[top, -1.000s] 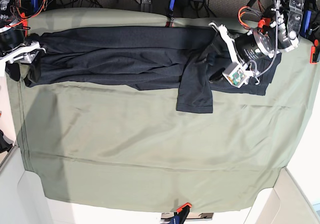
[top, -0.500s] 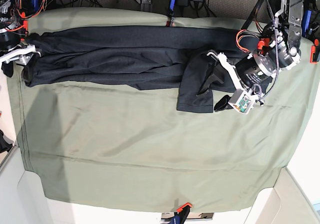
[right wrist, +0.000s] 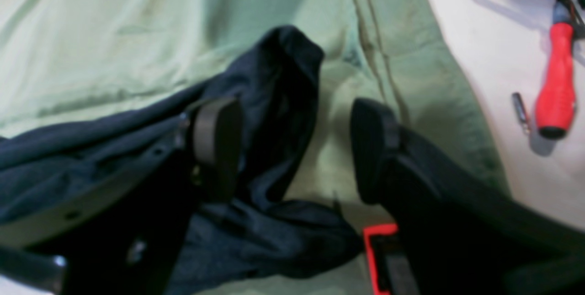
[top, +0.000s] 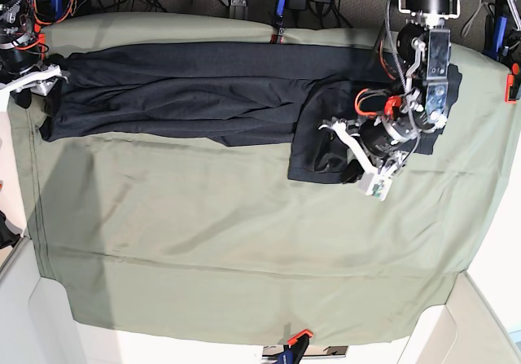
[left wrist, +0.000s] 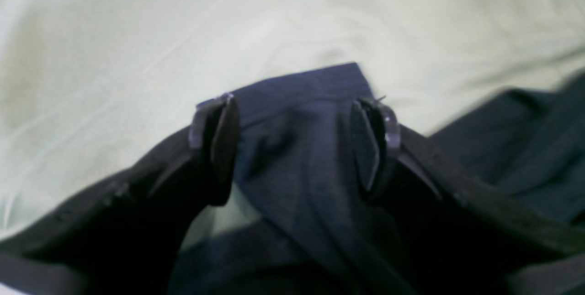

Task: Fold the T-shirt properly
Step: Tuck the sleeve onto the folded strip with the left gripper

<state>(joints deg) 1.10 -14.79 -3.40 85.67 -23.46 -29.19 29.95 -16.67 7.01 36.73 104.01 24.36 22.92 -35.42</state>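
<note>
The T-shirt (top: 203,91) lies along the top of the base view as a long dark band on the green sheet (top: 244,250), running from the upper left corner almost to the upper right. It looks already folded lengthwise into a strip, with one sleeve (top: 316,152) hanging down from the band right of centre, its hem nearest the middle of the frame.

The left gripper (top: 346,152) hangs over that sleeve end, right of centre in the base view. In the left wrist view its fingers (left wrist: 219,144) stand wide apart on either side of the sleeve cuff (left wrist: 301,98), which lies flat on the sheet between them; nothing is pinched. This placement reads as lining up over the cuff so the sleeve can be taken or smoothed onto the body of the shirt.

The right gripper (top: 37,83) sits at the upper left edge of the base view, at the far end of the strip. The right wrist view shows its fingers (right wrist: 215,144) wide open too, one over a bunched shirt end (right wrist: 279,103), the other over bare sheet, holding nothing. A red-handled screwdriver (right wrist: 555,89) lies off the sheet at the upper right of that view.

My judgement: the sleeve still needs tucking in before the strip is folded across.
</note>
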